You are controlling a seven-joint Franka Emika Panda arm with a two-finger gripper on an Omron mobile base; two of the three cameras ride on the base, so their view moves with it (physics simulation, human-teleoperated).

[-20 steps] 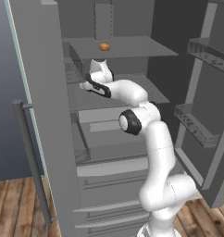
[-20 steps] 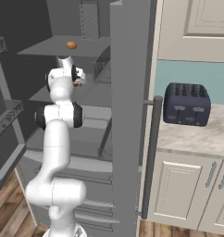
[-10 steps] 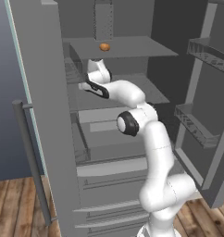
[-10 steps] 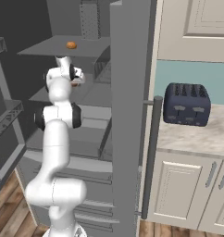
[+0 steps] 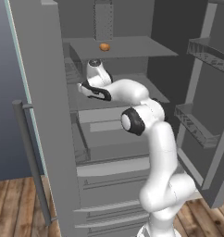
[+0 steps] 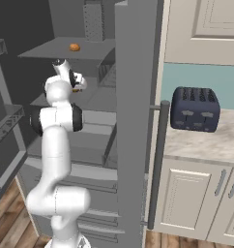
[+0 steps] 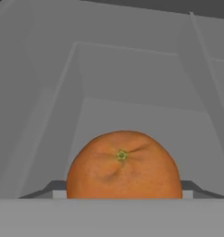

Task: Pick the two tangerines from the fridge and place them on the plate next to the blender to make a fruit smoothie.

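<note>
Item: open fridge (image 5: 49, 115), landmark. One tangerine (image 5: 104, 46) sits alone on its top shelf (image 5: 132, 46); the other tangerine (image 7: 123, 165) is on the shelf below, clamped between the jaws of the gripper (image 7: 123, 194), which points down, gripping the fruit from above. The held fruit is near-round with no marked long axis, its green stem scar facing the hand camera. Toaster (image 6: 194, 109) stands on the worktop (image 6: 206, 140) beside the fridge.

one tangerine (image 5: 104, 46) on fridge (image 5: 49, 139) upper shelf, another tangerine (image 7: 123, 165) between hand (image 7: 123, 194) tips
</note>
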